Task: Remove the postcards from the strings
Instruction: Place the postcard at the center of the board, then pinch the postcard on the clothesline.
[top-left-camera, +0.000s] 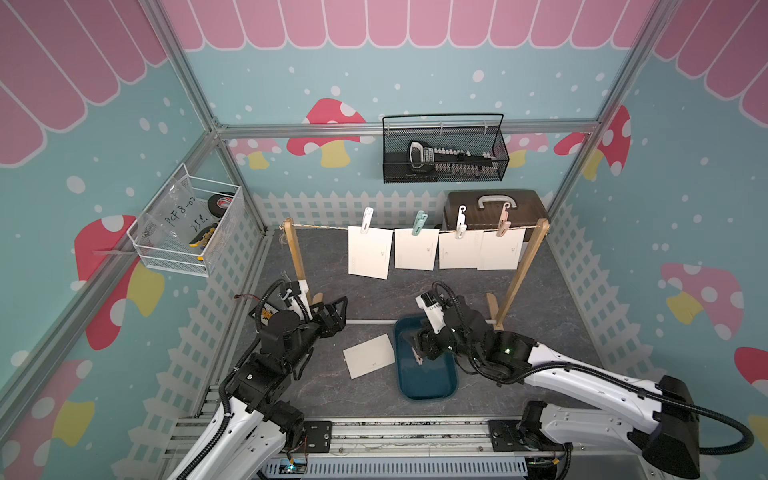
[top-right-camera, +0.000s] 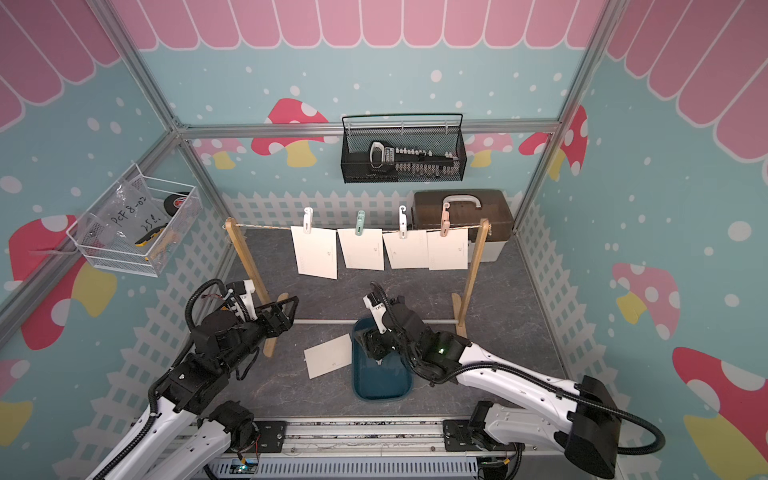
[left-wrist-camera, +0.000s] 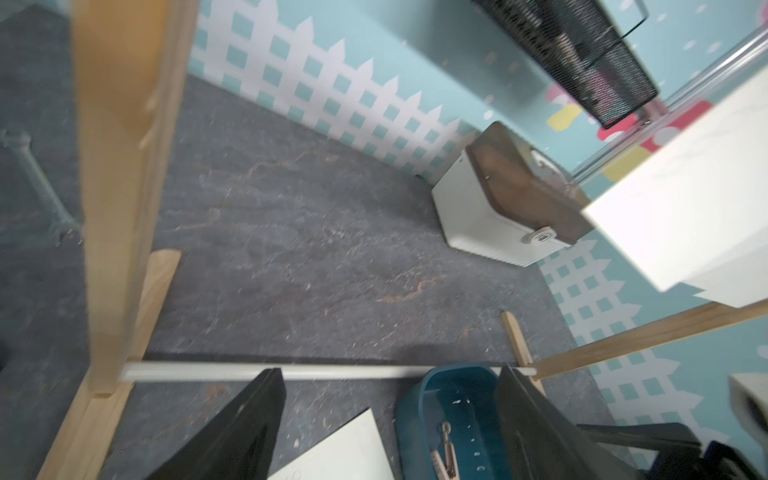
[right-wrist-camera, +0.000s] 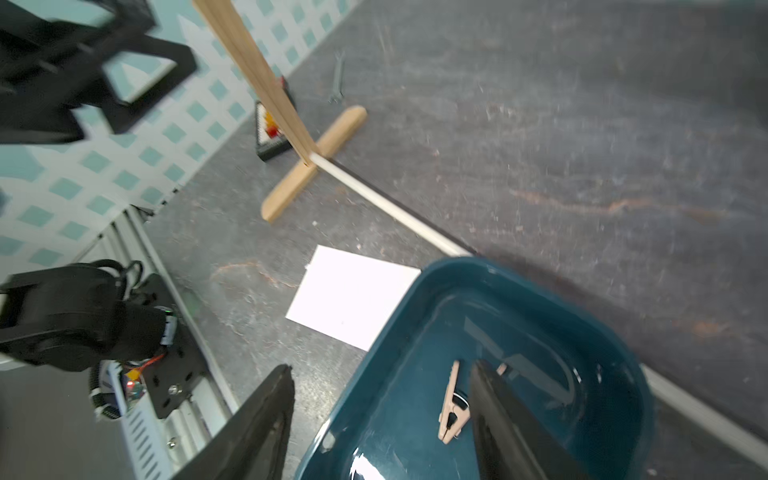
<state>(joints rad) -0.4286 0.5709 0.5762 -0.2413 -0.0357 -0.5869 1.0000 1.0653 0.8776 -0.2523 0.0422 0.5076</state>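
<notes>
We find the right tool over the teal tray, jaws well apart and gripping nothing. A beige clothespin lies in the tray just beside one finger; we cannot tell whether they touch. The left tool stands near the left post, jaws wide, empty. Four postcards hang pegged on the string. A loose postcard lies flat on the table, just beside the tray.
</notes>
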